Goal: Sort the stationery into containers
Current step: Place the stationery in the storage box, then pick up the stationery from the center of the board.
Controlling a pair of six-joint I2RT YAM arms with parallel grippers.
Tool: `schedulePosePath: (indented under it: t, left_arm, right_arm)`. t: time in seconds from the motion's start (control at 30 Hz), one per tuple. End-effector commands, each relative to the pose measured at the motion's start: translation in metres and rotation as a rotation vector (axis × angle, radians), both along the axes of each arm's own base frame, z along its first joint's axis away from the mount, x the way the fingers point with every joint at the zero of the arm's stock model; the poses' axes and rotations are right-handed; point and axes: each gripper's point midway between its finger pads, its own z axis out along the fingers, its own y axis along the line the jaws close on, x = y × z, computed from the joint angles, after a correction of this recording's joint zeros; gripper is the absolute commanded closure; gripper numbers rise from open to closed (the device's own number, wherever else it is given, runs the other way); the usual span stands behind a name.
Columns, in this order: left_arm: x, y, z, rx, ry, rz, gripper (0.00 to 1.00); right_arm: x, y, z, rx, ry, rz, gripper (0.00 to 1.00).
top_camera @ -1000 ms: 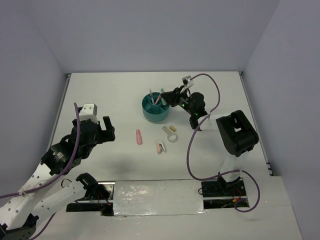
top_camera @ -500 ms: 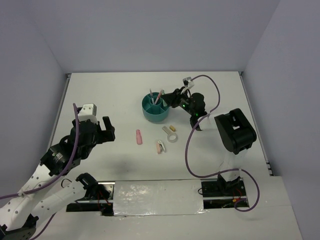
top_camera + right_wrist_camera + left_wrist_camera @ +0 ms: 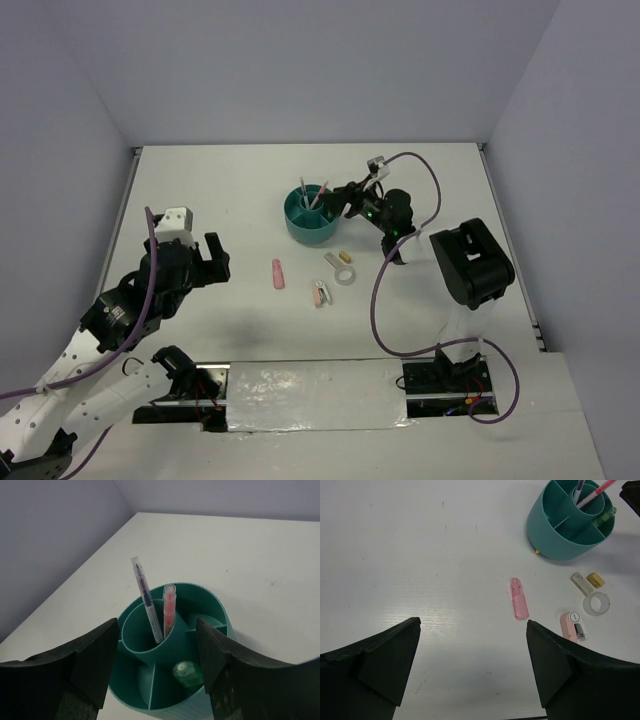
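Note:
The teal organiser (image 3: 312, 215) stands at mid-table. A grey pen (image 3: 146, 597) and a pink pen (image 3: 169, 607) lean in its central cup. A pale-green capsule (image 3: 187, 672) lies in an outer compartment. My right gripper (image 3: 157, 630) hovers just above the organiser's right side, open, with nothing between its fingers. On the table lie a pink capsule (image 3: 519, 598), a pink-white clip (image 3: 570, 626), a clear tape ring (image 3: 596, 603) and a small yellowish piece (image 3: 595, 579). My left gripper (image 3: 473, 621) hangs open over bare table, left of the pink capsule.
A small white oblong piece (image 3: 580, 582) lies beside the yellowish piece, near the organiser's foot. The right arm's purple cable (image 3: 420, 165) loops above the table's right side. White walls close off the far edge and both sides.
My right gripper's jaws have spread apart over the organiser, and the pale-green capsule seen at its fingers earlier now lies in a compartment. The left arm has not moved.

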Motion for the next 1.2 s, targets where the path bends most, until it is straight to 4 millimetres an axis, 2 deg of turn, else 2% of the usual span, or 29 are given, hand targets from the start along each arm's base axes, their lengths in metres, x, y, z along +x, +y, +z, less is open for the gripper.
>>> schedulePosePath:
  t: [0.0,0.03,0.07,0.1,0.13,0.17,0.2,0.23,0.27,0.3,0.33,0.37,0.4,0.43,0.5,0.6,0.67,0.7,0.8,0.97,1.0,1.17]
  left_arm:
    - [0.003,-0.001,0.006,-0.006,-0.032,-0.011,0.01]
    - [0.003,-0.001,0.005,-0.003,-0.027,-0.005,0.01]
    - [0.004,0.001,0.005,0.001,-0.027,0.009,0.01]
    - [0.004,0.004,0.004,0.007,-0.023,0.022,0.01]
    - [0.004,0.006,0.004,0.000,-0.020,0.046,0.01]
    - [0.003,0.011,0.001,0.013,-0.003,0.074,0.01]
    - [0.004,0.022,0.002,0.033,-0.009,0.136,0.01]
    - [0.004,0.028,0.004,0.024,-0.005,0.187,0.01]
    - [0.003,0.035,0.004,0.032,-0.002,0.226,0.01]
    - [0.000,0.047,0.002,0.058,0.005,0.279,0.01]
    - [0.000,0.053,0.003,0.047,0.003,0.321,0.01]
    - [-0.002,0.057,0.006,0.039,-0.004,0.339,0.01]
    - [-0.004,0.063,0.006,0.041,-0.009,0.362,0.01]
    - [-0.006,0.067,0.009,0.025,-0.025,0.378,0.01]
    - [-0.009,0.070,0.013,0.007,-0.046,0.387,0.01]
    - [-0.015,0.076,0.020,-0.034,-0.089,0.399,0.01]
    - [-0.017,0.076,0.023,-0.055,-0.110,0.390,0.01]
    - [-0.017,0.076,0.024,-0.055,-0.115,0.386,0.01]
    - [-0.016,0.073,0.023,-0.055,-0.111,0.371,0.01]
    - [-0.012,0.065,0.021,-0.045,-0.093,0.332,0.01]
    - [-0.011,0.064,0.021,-0.043,-0.093,0.326,0.01]
    - [-0.011,0.063,0.021,-0.043,-0.094,0.319,0.01]
  right_arm:
    - [-0.016,0.000,0.050,0.031,-0.141,0.008,0.29]
    - [-0.023,0.000,0.071,0.037,-0.180,-0.005,0.27]
    - [-0.029,0.008,0.066,-0.008,-0.156,-0.008,0.25]
    - [-0.030,0.013,0.075,-0.028,-0.157,-0.022,0.19]
    - [-0.028,0.008,0.095,-0.060,-0.190,-0.107,0.15]
    - [-0.043,0.028,0.068,-0.160,-0.066,-0.097,0.08]
    - [-0.042,0.037,0.088,-0.185,-0.064,-0.141,0.00]
    - [-0.058,0.045,0.059,-0.330,0.056,-0.203,0.00]
    - [-0.051,0.033,0.052,-0.385,0.113,-0.281,0.00]
    - [-0.066,0.057,0.071,-0.397,0.126,-0.278,0.00]
    - [-0.078,0.054,0.038,-0.498,0.241,-0.316,0.00]
    - [-0.087,0.062,0.030,-0.526,0.274,-0.311,0.00]
    - [-0.105,0.080,0.031,-0.537,0.292,-0.282,0.00]
    - [-0.117,0.084,0.010,-0.582,0.345,-0.279,0.00]
    - [-0.141,0.097,-0.005,-0.616,0.383,-0.260,0.00]
    - [-0.163,0.107,-0.040,-0.670,0.446,-0.248,0.00]
    - [-0.169,0.117,-0.050,-0.682,0.467,-0.215,0.01]
    - [-0.172,0.120,-0.066,-0.719,0.482,-0.206,0.02]
    - [-0.173,0.129,-0.091,-0.786,0.500,-0.179,0.03]
    - [-0.155,0.136,-0.111,-0.825,0.515,-0.168,0.05]
    - [-0.152,0.136,-0.120,-0.839,0.529,-0.162,0.05]
    - [-0.148,0.142,-0.132,-0.861,0.564,-0.126,0.12]
